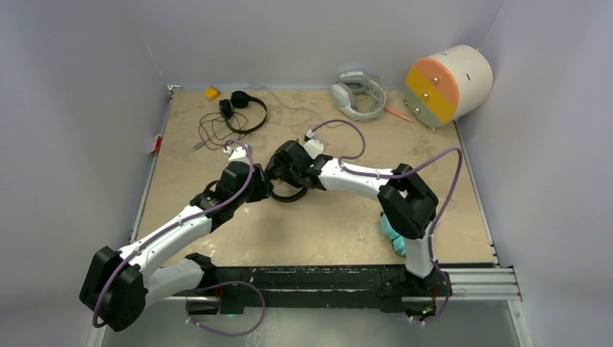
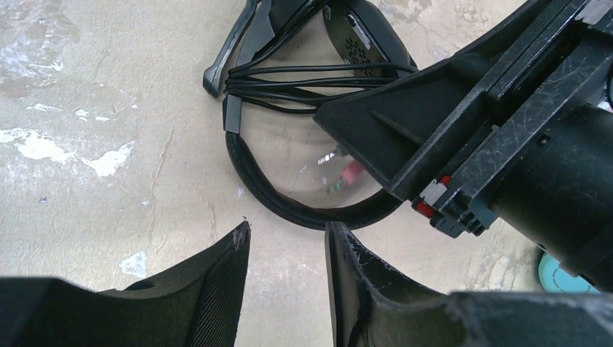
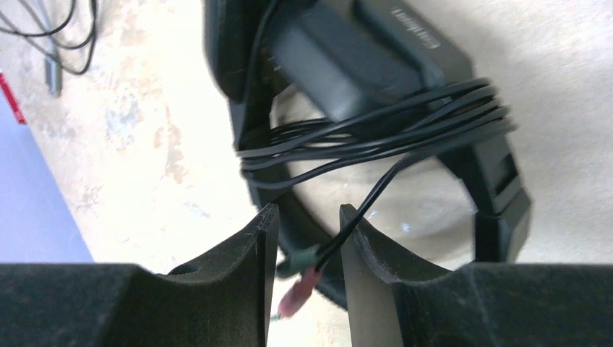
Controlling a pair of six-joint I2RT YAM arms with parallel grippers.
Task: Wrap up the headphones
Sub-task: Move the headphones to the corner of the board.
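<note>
The black headphones (image 2: 289, 211) lie at the middle of the table (image 1: 325, 231) between both grippers, their cord (image 3: 376, 137) wound in several turns across the band. The right gripper (image 3: 309, 217) has its fingers apart, with the cord's plug (image 3: 300, 285) hanging in the gap, not pinched. The left gripper (image 2: 288, 231) sits just beside the band, fingers apart and holding nothing; a second black pair (image 1: 243, 110) with a loose cord lies at the far left.
</note>
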